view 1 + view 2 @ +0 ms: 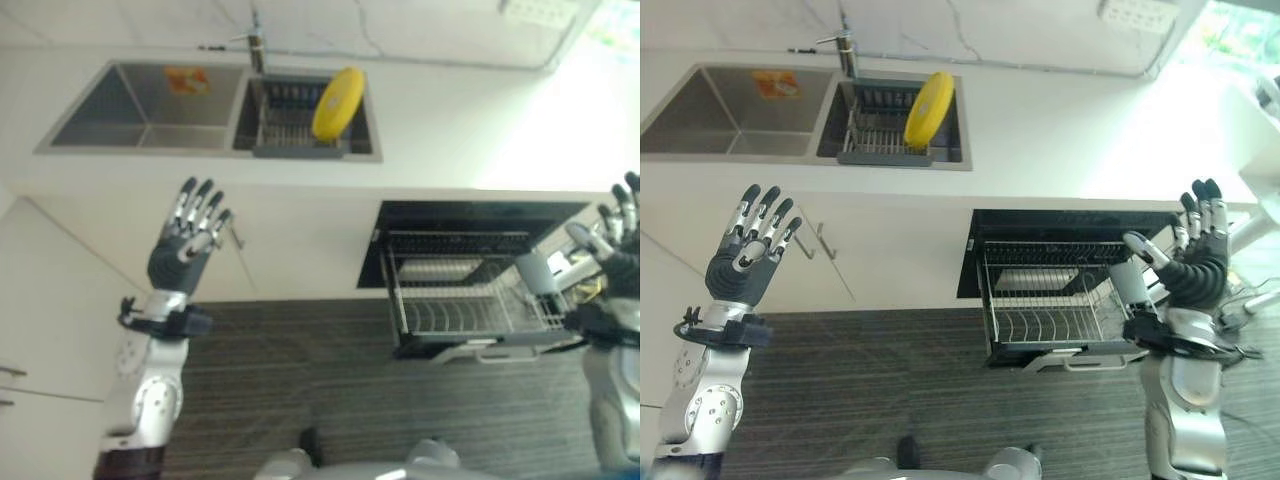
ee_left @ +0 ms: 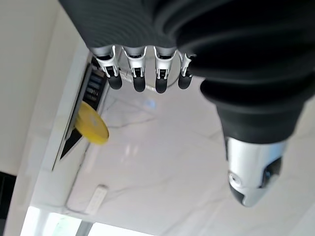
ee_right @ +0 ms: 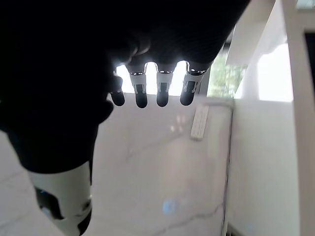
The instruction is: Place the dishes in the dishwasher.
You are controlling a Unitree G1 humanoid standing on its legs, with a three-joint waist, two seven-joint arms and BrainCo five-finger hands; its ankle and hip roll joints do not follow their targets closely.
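A yellow plate (image 1: 928, 108) stands on edge in a dark wire drying rack (image 1: 880, 135) inside the right basin of the sink; it also shows as a yellow disc (image 2: 91, 129) in the left wrist view. Below the counter the dishwasher (image 1: 1070, 245) is open, its wire rack (image 1: 1050, 310) pulled out with a pale panel showing through the wires at its back. My left hand (image 1: 745, 255) is raised in front of the cabinet doors, fingers straight, holding nothing. My right hand (image 1: 1195, 260) is raised just right of the pulled-out rack, fingers straight and empty.
The left sink basin (image 1: 730, 110) holds an orange item near its back wall. A tap (image 1: 845, 45) stands behind the sink. White counter (image 1: 1080, 130) runs to the right. Dark striped floor (image 1: 890, 400) lies before the cabinets.
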